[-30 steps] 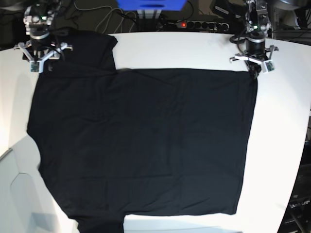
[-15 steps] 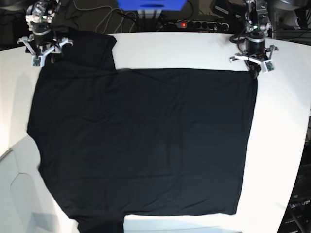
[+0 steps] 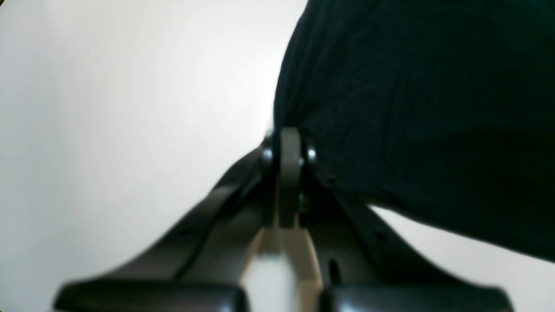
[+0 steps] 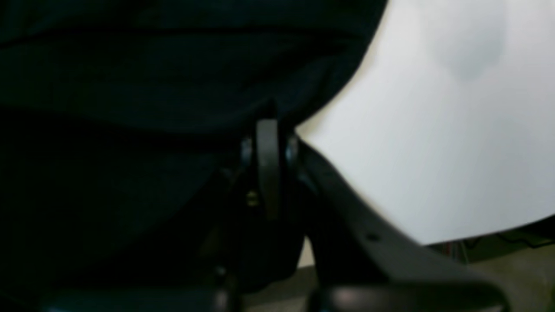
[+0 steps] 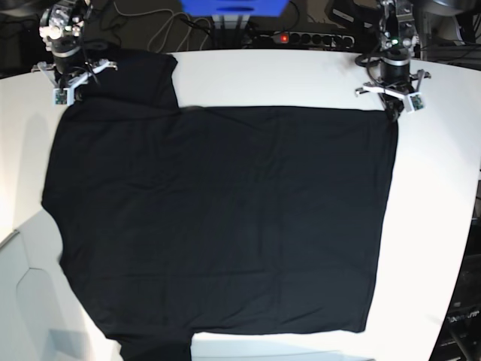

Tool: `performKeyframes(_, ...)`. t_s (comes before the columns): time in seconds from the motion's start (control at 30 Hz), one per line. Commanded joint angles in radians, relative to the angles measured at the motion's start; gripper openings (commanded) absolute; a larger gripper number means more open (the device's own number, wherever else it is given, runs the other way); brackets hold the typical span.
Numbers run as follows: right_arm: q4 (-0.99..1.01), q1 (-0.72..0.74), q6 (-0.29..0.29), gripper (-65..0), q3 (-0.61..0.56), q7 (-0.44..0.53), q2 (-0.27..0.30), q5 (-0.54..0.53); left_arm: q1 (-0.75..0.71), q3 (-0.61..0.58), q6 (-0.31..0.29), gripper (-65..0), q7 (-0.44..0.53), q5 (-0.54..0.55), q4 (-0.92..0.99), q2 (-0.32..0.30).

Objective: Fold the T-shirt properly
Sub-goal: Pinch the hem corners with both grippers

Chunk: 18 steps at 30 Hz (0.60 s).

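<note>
The black T-shirt (image 5: pixel 218 218) lies spread flat on the white table (image 5: pixel 301 75), and no print shows. One sleeve (image 5: pixel 143 79) points to the far left corner. My right gripper (image 5: pixel 74 83) is at the shoulder end of that sleeve. In the right wrist view this gripper (image 4: pixel 266 125) is shut, with dark cloth (image 4: pixel 130 86) bunched at its tips. My left gripper (image 5: pixel 392 111) is at the shirt's far right corner. In the left wrist view it (image 3: pixel 288 138) is shut, pinching the edge of the cloth (image 3: pixel 412 108).
Behind the table's far edge lie a power strip with a red light (image 5: pixel 301 37), cables (image 5: pixel 165 30) and a blue box (image 5: pixel 233 6). A pale grey surface (image 5: pixel 22 301) sits off the table's near left. Bare white tabletop borders the shirt on the right (image 5: pixel 436 226).
My right gripper has moved down to the shoulder end of the sleeve, and its widely spread fingers have closed. The left gripper and the shirt's body have stayed still.
</note>
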<state>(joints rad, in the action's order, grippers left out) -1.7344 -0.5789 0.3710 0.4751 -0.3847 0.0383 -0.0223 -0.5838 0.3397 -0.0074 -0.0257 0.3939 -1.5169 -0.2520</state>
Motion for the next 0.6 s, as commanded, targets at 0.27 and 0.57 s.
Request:
performKeyframes(0.27, -0.189, -0.022, 0.029, -65.0, 0.027, -0.043, -0.018, 0.017, -0.029, 0.066, 0.002, -64.9, 0.023, -0.005, -0.070, -0.007)
performKeyframes(0.57, -0.284, 0.009, 0.029, -65.0, 0.040, -0.041, -0.019, 0.017, -0.031, 0.086, 0.004, -64.9, 0.023, -0.005, -0.164, -0.007)
